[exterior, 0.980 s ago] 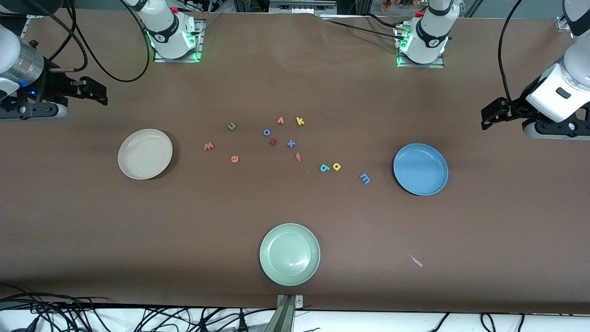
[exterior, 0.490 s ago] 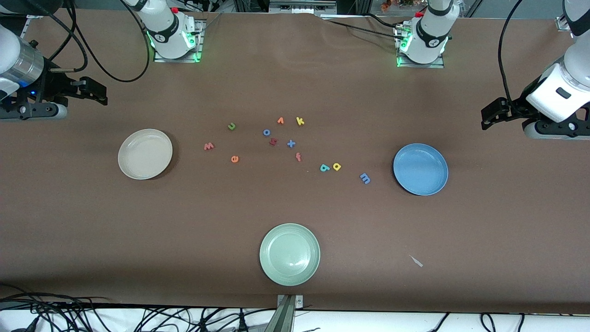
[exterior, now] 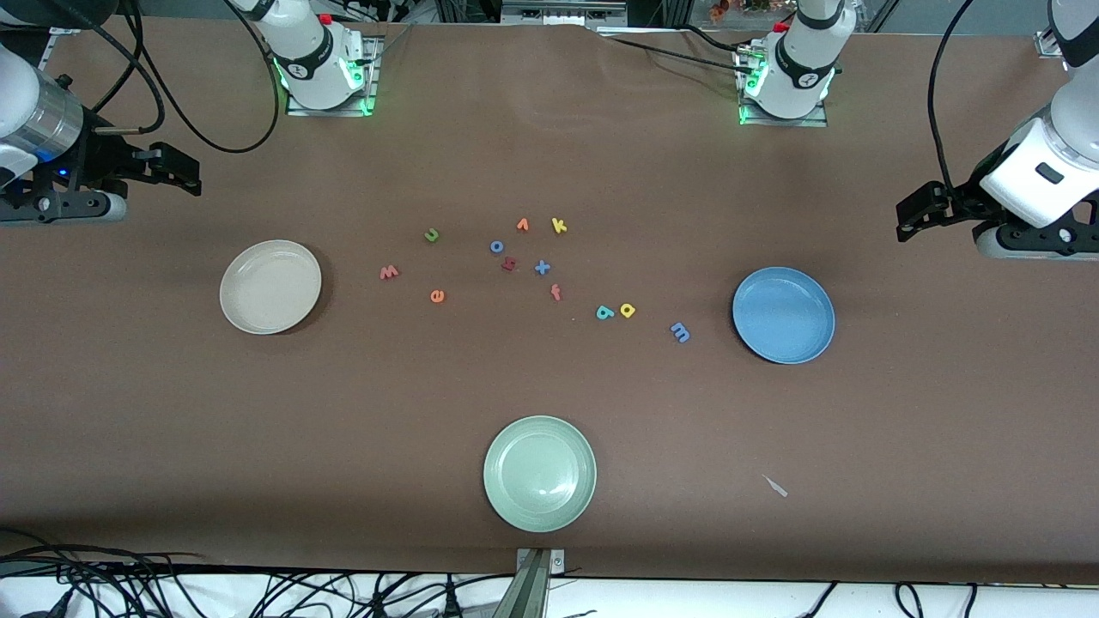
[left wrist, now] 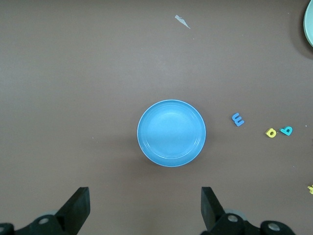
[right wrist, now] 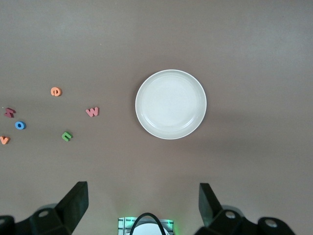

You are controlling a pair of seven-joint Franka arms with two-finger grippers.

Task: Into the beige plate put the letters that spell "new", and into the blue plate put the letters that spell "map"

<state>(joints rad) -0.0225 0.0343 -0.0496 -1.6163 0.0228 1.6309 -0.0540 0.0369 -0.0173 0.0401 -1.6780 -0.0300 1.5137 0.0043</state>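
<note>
Six wanted letters lie loose between the empty beige plate point(exterior: 270, 286) and blue plate point(exterior: 783, 314), both the left gripper point(left wrist: 145, 209) and right gripper point(right wrist: 143, 204) spread and empty, so nearby decoys like the yellow k point(exterior: 559, 226) risk mistaken picks

A robotics lab: two bolted-down arm bases point(exterior: 324, 60) on a paper-covered table point(exterior: 549, 403), with loose cables point(exterior: 129, 584).

From high across the table you face both bases; each wrist camera looks straight down from well above, sharing the blue plate point(left wrist: 171, 133) and beige plate point(right wrist: 170, 104) with you.
</note>
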